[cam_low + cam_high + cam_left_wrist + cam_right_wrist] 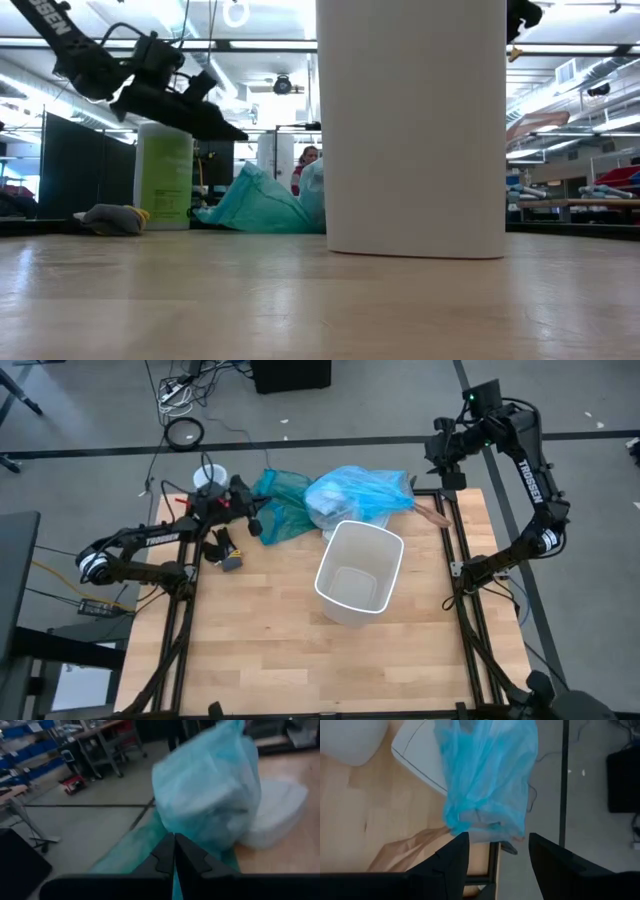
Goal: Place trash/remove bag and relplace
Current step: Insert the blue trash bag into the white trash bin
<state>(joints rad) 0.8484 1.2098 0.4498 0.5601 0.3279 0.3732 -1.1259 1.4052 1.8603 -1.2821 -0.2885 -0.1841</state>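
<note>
The light sky-blue bag [358, 488] lies bulging on its side at the table's far edge, with pale trash [328, 508] showing through it. A darker teal-green bag [280, 502] lies to its left. The white bin [360, 570] stands upright mid-table, unlined and empty. My left gripper [257, 522] is shut on the teal-green bag [262, 205], holding it. My right gripper [497, 847] is open and raised past the table's far right corner, above the tied end of the sky-blue bag [485, 780].
A pale green canister [210, 477] stands at the far left corner. A dark and yellow object [228, 550] lies near the left arm. Brown paper [432, 515] lies at the far right edge. A person [305, 160] shows in the room behind. Bare wood [280, 660] lies in front of the bin.
</note>
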